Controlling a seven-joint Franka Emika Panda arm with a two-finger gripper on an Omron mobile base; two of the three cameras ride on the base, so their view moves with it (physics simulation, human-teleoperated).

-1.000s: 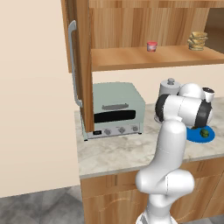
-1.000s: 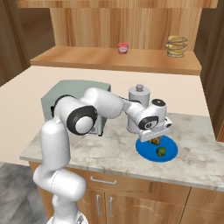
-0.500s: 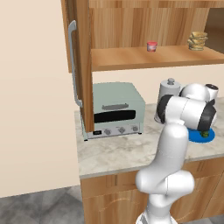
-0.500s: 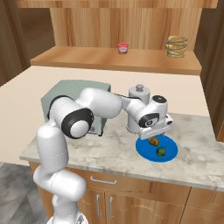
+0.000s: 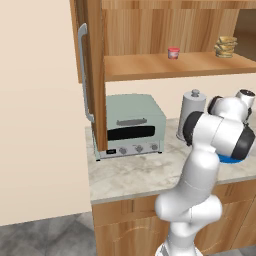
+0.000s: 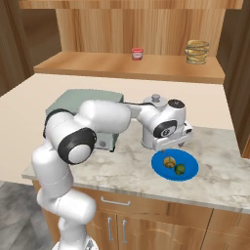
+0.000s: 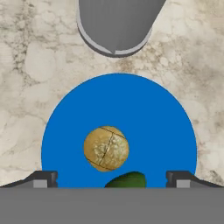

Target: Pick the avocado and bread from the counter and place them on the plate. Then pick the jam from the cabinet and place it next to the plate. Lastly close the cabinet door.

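- bread (image 7: 106, 148): a golden, cracked lump lying on the blue plate (image 7: 153, 113), free of the fingers; in the right base view it sits just beside the avocado.
- avocado (image 6: 180, 169): dark green, also on the plate, next to the bread and nearer the plate's right rim in that view. judge the first part of the task as done.
- gripper (image 6: 181, 142): it hangs above the plate with its jaws spread wide and nothing between them; the two dark tips stand well apart, one at each side of the bread, in the hand view.
- steel canister (image 6: 154, 122): upright on the counter (image 6: 122, 168), just behind the plate and close to the wrist. if you swing the arm up carelessly, the elbow or hand could knock it over.
- jam (image 6: 137, 53): small red jar on the cabinet (image 5: 150, 30) shelf, well apart from the stack of tan discs (image 6: 197, 51) at the shelf's far end. it is small and squat, so an off-centre grasp may tip it or push it back.
- cabinet door (image 5: 92, 75): standing open edge-on above the toaster oven (image 5: 132, 126); watch that your reach to the shelf clears it.
- when you lift away, rise straight; a sideways drag could roll either food off the plate.
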